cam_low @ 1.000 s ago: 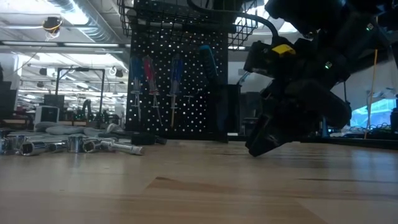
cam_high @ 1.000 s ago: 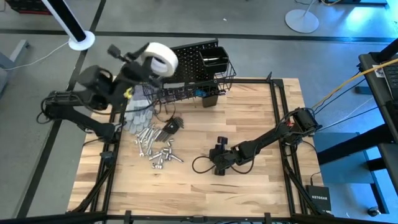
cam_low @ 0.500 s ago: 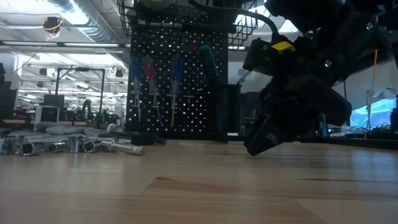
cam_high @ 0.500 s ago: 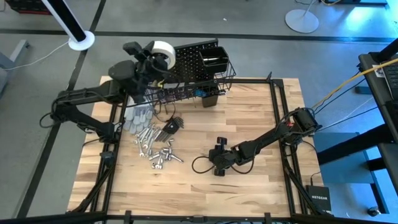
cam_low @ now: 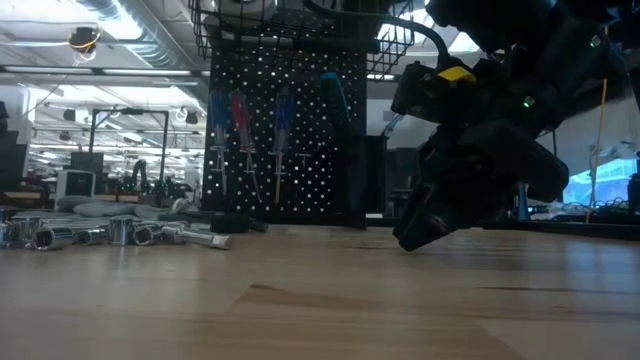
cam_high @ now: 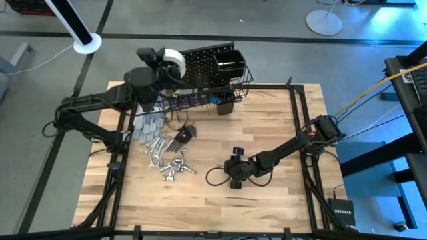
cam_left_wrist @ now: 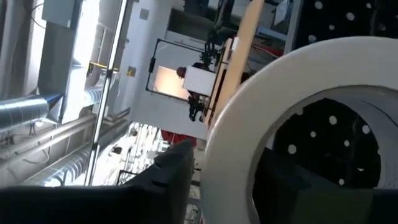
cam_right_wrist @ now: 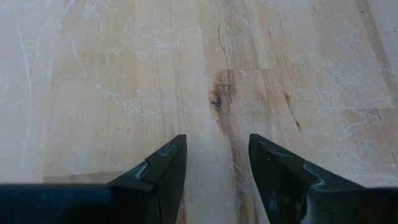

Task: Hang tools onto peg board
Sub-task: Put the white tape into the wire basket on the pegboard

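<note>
A white tape roll (cam_high: 175, 59) (cam_left_wrist: 261, 93) sits edge-up at the top left corner of the black peg board (cam_high: 207, 57) (cam_low: 290, 130). What carries it there is hidden. My left gripper (cam_high: 163, 61) (cam_left_wrist: 230, 171) is level beside it, open, with one finger inside the roll's hole and one outside. Red- and blue-handled screwdrivers (cam_low: 238, 120) hang on the board's face. Silver wrenches and sockets (cam_high: 167, 155) (cam_low: 130, 233) lie piled on the table in front of the board. My right gripper (cam_high: 235, 167) (cam_right_wrist: 214, 168) waits open low over bare wood at mid-table. My left gripper comes level at the roll from the table's left side, its fingers straddling the roll's wall (cam_left_wrist: 224, 149). A thin gap shows between the outer finger (cam_left_wrist: 174, 177) and the rim. Whether the inner finger (cam_left_wrist: 292, 186) touches the roll I cannot tell.
A black wire basket with a square cup (cam_high: 232, 65) juts from the board's right part, and a wire shelf (cam_high: 193, 101) runs below it. Grey gloves (cam_high: 148, 127) lie left of the tool pile. Cables (cam_high: 213, 175) trail by the right gripper. The table's near half is bare wood.
My left gripper has carried the tape roll down and toward the peg board's top left corner, rolling its wrist. The roll, which faced up toward the camera, now stands edge-on against the board. In the last half second the gripper has hardly moved.
</note>
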Controlling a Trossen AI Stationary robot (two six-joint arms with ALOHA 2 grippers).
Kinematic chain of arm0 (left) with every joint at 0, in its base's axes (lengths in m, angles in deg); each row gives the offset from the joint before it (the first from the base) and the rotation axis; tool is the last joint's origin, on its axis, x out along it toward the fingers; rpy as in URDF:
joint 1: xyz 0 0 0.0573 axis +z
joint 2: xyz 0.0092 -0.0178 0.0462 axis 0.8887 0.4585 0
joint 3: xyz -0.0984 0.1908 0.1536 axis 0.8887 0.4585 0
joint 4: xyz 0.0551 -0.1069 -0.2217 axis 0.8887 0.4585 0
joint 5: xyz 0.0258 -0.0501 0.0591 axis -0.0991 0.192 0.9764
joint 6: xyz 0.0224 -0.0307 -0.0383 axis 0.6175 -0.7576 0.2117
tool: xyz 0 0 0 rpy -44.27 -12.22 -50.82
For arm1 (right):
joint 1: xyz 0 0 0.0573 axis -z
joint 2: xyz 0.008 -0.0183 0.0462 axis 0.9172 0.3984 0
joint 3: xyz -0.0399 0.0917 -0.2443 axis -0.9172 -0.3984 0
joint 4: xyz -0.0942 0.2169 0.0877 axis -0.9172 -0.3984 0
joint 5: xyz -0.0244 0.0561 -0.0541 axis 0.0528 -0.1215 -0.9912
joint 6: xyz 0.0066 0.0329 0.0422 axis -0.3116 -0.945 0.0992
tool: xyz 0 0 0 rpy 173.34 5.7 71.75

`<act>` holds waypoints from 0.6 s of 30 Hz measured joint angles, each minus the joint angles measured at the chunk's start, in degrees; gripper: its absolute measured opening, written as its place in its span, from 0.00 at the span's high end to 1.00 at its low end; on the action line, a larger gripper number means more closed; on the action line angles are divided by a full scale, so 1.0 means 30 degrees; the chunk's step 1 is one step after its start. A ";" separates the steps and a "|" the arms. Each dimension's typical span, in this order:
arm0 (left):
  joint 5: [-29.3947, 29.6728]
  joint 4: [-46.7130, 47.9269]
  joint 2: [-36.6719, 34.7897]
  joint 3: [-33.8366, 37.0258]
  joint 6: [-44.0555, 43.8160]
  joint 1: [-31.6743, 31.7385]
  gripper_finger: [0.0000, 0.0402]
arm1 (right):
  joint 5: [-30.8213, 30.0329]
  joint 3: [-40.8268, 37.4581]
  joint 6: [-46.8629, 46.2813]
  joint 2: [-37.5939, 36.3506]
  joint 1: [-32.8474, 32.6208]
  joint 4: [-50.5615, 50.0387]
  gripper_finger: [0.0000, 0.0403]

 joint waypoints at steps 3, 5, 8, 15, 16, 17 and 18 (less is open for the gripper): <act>-0.0014 0.0061 0.0000 0.0000 -0.0363 -0.0015 0.60 | 0.0000 0.0000 0.0000 0.0000 0.0000 0.0002 0.55; -0.0007 0.0158 0.0000 0.0000 -0.0693 -0.0007 0.55 | 0.0000 0.0000 0.0000 0.0000 0.0000 0.0004 0.55; -0.0010 0.0153 -0.0021 0.0000 -0.1245 -0.0155 0.50 | 0.0007 0.0000 0.0000 0.0000 0.0000 -0.0003 0.55; -0.0153 0.0157 -0.0277 -0.0294 -0.2657 -0.0432 0.46 | 0.0007 0.0000 0.0000 -0.0007 0.0000 0.0004 0.55; -0.0169 0.0225 -0.0277 -0.0467 -0.2870 -0.0426 0.46 | 0.0007 0.0000 0.0000 -0.0007 0.0000 -0.0003 0.55; -0.0237 0.0416 -0.0277 -0.0676 -0.3078 -0.0423 0.46 | 0.0007 0.0000 -0.0003 -0.0007 0.0000 0.0004 0.55; -0.0356 0.0598 -0.0277 -0.0889 -0.3313 -0.0423 0.47 | 0.0010 0.0000 -0.0003 -0.0019 0.0000 -0.0003 0.55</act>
